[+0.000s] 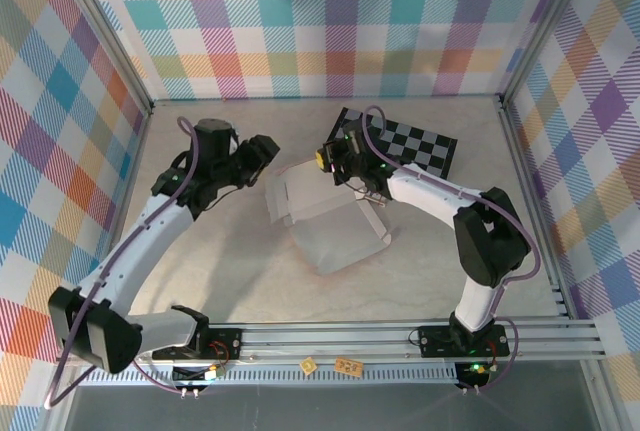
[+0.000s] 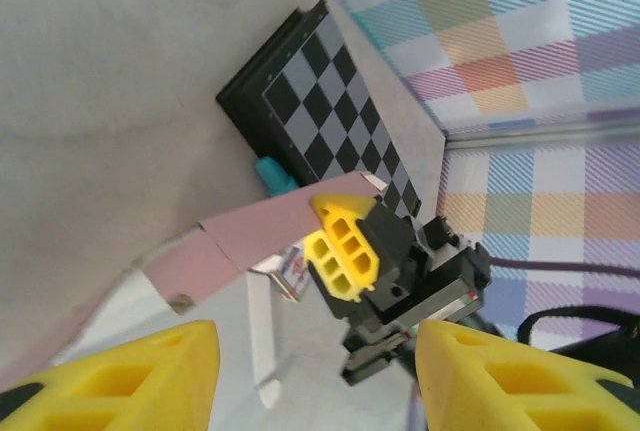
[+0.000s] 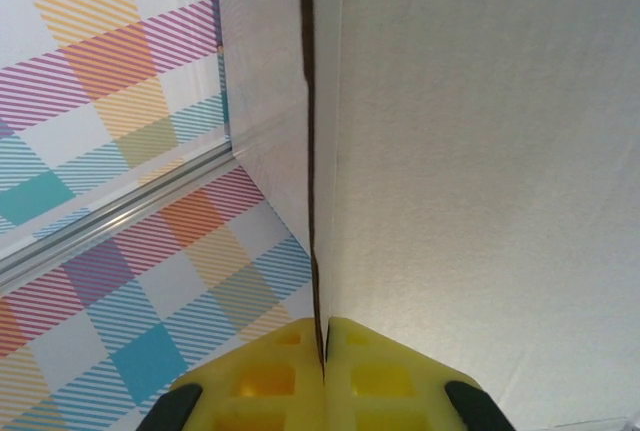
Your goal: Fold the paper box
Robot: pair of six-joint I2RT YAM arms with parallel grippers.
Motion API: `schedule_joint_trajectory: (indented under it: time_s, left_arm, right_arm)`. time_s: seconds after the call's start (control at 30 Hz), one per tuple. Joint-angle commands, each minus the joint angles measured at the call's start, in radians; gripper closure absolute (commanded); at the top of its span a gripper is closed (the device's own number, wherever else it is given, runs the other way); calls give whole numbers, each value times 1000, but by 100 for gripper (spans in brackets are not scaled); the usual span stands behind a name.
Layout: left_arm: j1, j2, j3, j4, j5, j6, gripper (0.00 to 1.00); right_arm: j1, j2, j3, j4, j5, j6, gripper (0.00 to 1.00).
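Right claw (image 3: pixel 322 376) tight on an edge of the paper box (image 1: pixel 330 236); left claw (image 1: pixel 266 155) apart, just beside it.

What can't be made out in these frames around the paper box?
- Top external: the right gripper covers the paper box edge it pinches; which flap is unclear.
- Left wrist: a teal object beside the checkered board is half hidden behind the box's flap; unidentifiable.
- Left wrist: the left gripper fingers are cut off by the bottom edge.
- Right wrist: box seen edge-on, too close; fold state unreadable.
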Motion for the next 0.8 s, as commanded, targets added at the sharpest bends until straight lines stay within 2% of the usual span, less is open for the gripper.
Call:
schedule_joint_trajectory:
  time_s: [0.0, 0.2, 0.37, 0.77]
  left_arm:
    - [-23, 44, 67, -160, -34, -194, 46]
    - [-50, 105, 101, -196, -78, -205, 45]
    - [-57, 136, 78, -119, -69, -217, 44]
    - [-61, 227, 87, -52, -66, -178, 44]
  right_arm:
    - [9, 16, 16, 46, 11, -3, 100]
    - [9, 12, 7, 51, 16, 2, 100]
    - [11, 9, 2, 54, 12, 6, 100]
    - [11, 4, -2, 59, 5, 17, 100]
